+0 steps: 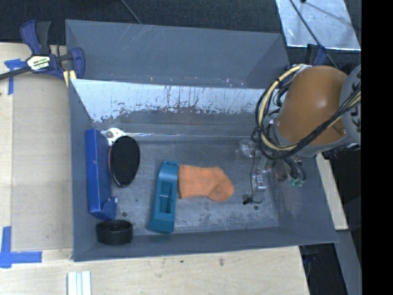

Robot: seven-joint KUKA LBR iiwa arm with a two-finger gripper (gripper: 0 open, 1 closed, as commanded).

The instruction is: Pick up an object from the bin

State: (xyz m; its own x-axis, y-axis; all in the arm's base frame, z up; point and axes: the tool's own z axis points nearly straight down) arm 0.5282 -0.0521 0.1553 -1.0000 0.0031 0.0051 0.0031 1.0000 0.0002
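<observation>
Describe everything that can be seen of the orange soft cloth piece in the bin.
The orange soft cloth piece looks like matte fabric, limp and slightly bunched, with a rounded right end. It lies flat on the floor of the grey metal bin, near the middle. Its left edge touches the teal plastic block. The gripper is to its right, apart from it.

soft orange cloth [205, 184], scuffed metal bin [184, 106]

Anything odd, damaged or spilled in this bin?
Only the back wall of the grey metal bin stands out: dark, rust-like streaks run down it in a row. The crumpled orange cloth and teal plastic dispenser lie loose on the floor; nothing is over the rim.
</observation>
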